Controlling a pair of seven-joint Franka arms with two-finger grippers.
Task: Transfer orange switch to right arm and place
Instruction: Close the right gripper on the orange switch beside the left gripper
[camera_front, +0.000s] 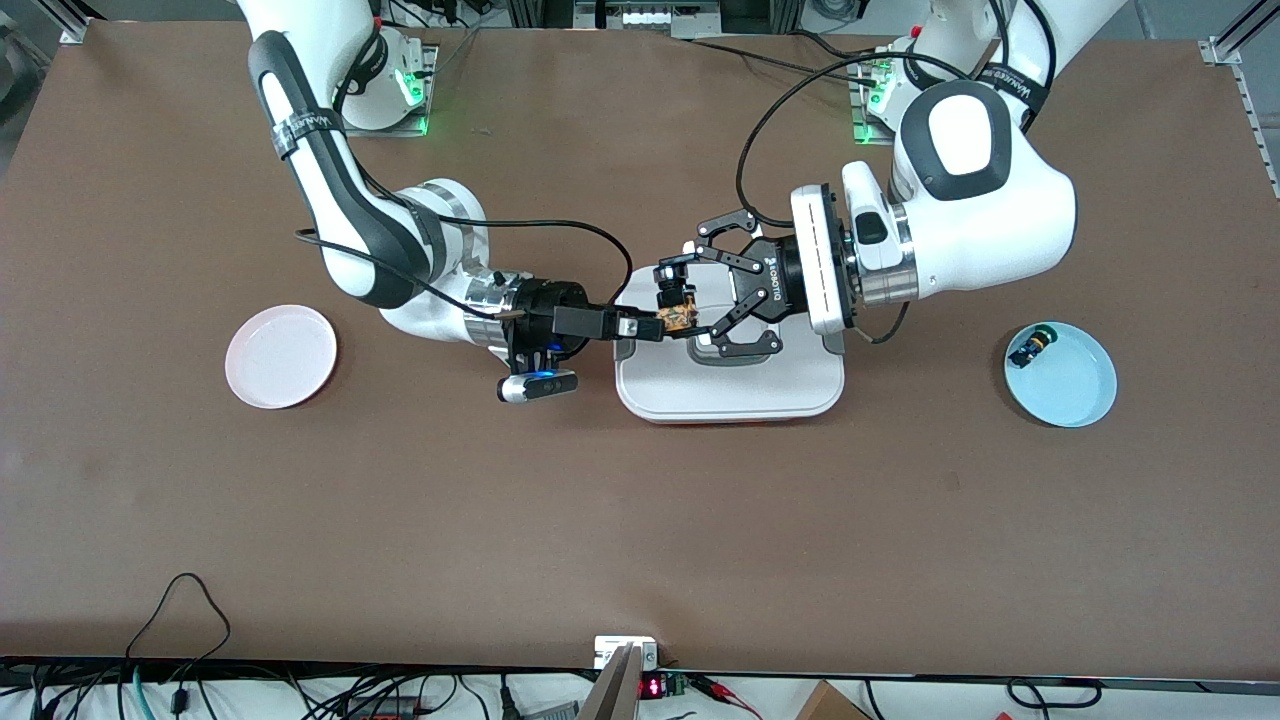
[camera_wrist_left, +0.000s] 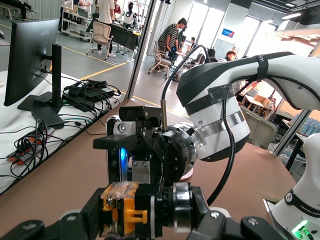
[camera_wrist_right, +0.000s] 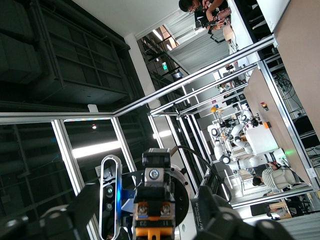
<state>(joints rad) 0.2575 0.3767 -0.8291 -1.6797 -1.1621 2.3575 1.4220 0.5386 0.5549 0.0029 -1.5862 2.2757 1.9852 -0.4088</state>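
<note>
The left gripper (camera_front: 690, 290) clamps the orange switch (camera_front: 676, 312) over the white tray (camera_front: 730, 385). The right gripper (camera_front: 652, 326) meets it there, its narrow jaws around the switch's orange end, not visibly clamped.

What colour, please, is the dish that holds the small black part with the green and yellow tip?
Light blue dish; the front view shows it best.
</note>
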